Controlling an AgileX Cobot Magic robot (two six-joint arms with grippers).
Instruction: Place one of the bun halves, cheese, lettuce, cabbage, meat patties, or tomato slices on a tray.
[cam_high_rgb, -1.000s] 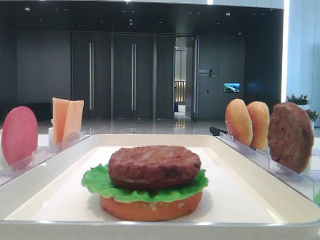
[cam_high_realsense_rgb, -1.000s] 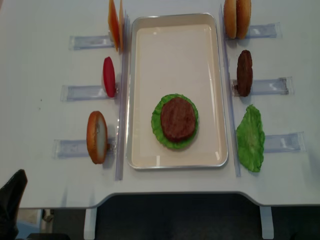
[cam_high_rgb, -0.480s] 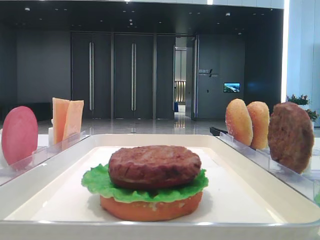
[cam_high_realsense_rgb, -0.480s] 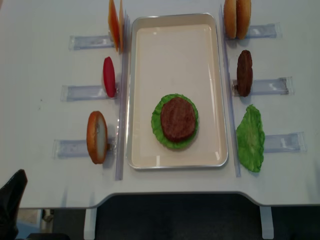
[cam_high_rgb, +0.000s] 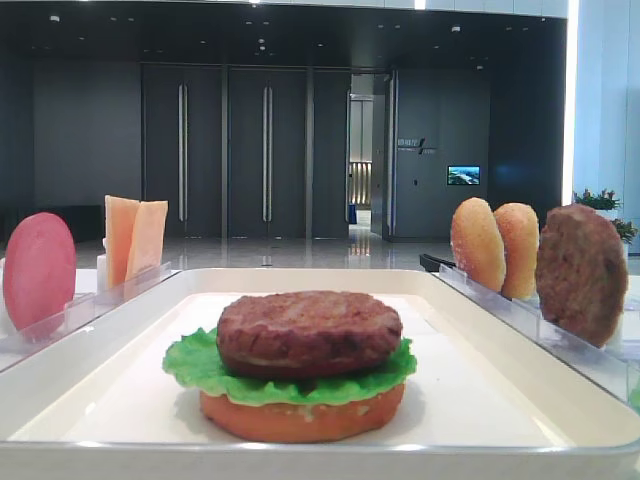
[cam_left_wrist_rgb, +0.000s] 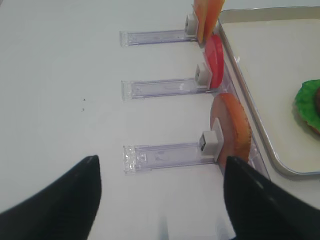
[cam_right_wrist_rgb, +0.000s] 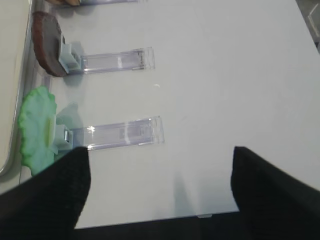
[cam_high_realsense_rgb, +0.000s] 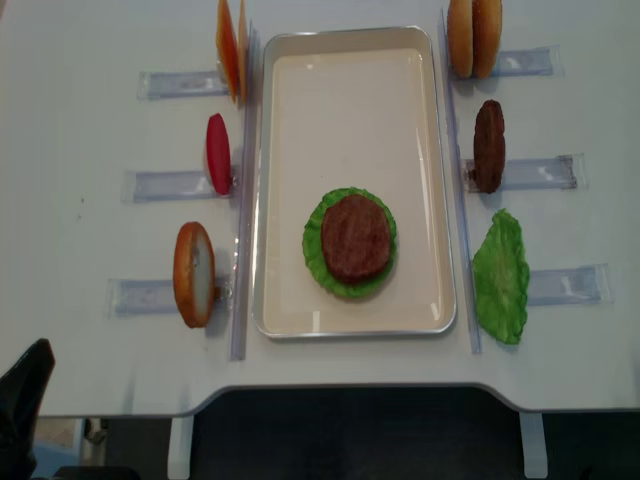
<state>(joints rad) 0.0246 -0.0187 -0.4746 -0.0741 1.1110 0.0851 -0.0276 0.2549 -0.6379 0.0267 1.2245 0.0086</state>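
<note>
A white tray (cam_high_realsense_rgb: 350, 40) holds a stack with a bun half (cam_high_rgb: 300, 415) at the bottom, lettuce (cam_high_rgb: 195, 362) on it and a meat patty (cam_high_realsense_rgb: 354, 238) on top. Standing in racks to the tray's left are cheese (cam_high_realsense_rgb: 231, 45), a tomato slice (cam_high_realsense_rgb: 217, 153) and a bun half (cam_high_realsense_rgb: 194, 274). To its right stand two bun halves (cam_high_realsense_rgb: 474, 37), a meat patty (cam_high_realsense_rgb: 489, 146) and lettuce (cam_high_realsense_rgb: 501, 276). My left gripper (cam_left_wrist_rgb: 160, 200) hovers open over the table near the left bun half. My right gripper (cam_right_wrist_rgb: 160, 190) is open and empty near the table's front edge, right of the lettuce (cam_right_wrist_rgb: 36, 125).
Clear acrylic racks (cam_high_realsense_rgb: 165, 184) lie on the white table on both sides of the tray. A black part of the left arm (cam_high_realsense_rgb: 22, 400) shows at the lower left, beyond the table's front edge (cam_high_realsense_rgb: 330, 385).
</note>
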